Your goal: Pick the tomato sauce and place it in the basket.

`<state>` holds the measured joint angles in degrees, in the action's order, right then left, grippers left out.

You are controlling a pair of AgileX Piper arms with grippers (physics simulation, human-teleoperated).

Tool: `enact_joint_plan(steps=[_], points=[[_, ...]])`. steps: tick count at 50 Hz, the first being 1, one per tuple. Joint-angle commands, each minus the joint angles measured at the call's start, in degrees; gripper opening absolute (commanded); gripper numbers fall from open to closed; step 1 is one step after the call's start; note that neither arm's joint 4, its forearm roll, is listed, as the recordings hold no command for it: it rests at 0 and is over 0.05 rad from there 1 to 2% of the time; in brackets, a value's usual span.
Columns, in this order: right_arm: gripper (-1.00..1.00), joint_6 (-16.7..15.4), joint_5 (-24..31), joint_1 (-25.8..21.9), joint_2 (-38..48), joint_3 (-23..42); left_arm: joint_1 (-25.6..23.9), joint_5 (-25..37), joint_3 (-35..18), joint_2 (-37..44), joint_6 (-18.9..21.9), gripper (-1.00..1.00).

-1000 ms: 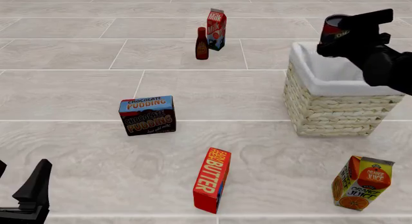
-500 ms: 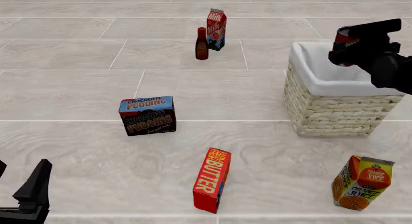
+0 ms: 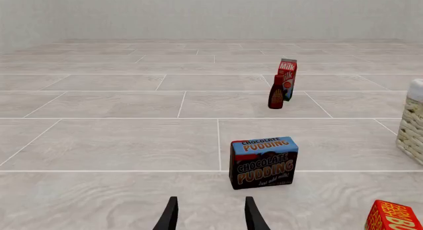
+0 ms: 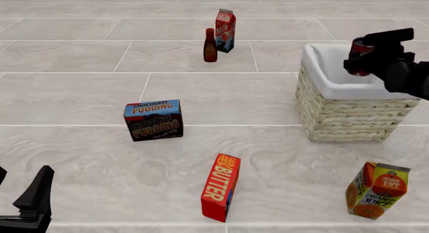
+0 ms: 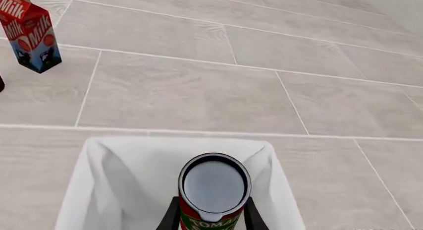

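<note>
Nearest the onlooker, the left gripper (image 4: 30, 205) sits low at the table's near edge, its 2 fingers (image 3: 169, 216) parted and holding nothing, well apart from the butter box (image 4: 221, 187) and the chocolate pudding box (image 4: 153, 119). Farther off on the right, the right gripper (image 5: 211, 221) is clamped on the lower sides of the tomato sauce (image 4: 360, 50), which hangs upright above the basket (image 4: 348, 112), its white lining directly below the can. The tin looks rigid and likely fairly weighty for its size, with smooth, probably slippery walls, so a firm squeeze across its round body seems the sound grip. The right arm reaches in over the basket's right rim. Beyond, the milk carton (image 4: 226, 30) and dark bottle (image 4: 210, 45) stand side by side.
</note>
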<state>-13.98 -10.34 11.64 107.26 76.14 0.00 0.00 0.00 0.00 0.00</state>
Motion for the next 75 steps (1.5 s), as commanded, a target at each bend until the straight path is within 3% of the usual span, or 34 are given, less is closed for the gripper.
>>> enact_joint_plan(steps=[1, 32, 33, 52, 75], points=[[-1.0, 1.23, 0.66, 0.34, 2.01, 1.99, 0.0, 0.0, 0.0, 0.0, 0.0, 1.0], [-1.0, 1.25, 0.7, -0.73, 4.16, 2.59, 0.0, 0.0, 0.0, 0.0, 0.0, 1.0], [1.0, 1.1, 0.62, -0.7, 4.15, 2.55, 0.0, 0.0, 0.0, 0.0, 0.0, 1.0], [1.0, 1.22, 0.63, -0.29, 3.27, 2.07, 0.0, 0.0, 0.0, 0.0, 0.0, 1.0], [1.0, 1.95, 0.61, -3.43, -6.13, -3.19, 0.0, 0.0, 0.0, 0.0, 0.0, 1.0]])
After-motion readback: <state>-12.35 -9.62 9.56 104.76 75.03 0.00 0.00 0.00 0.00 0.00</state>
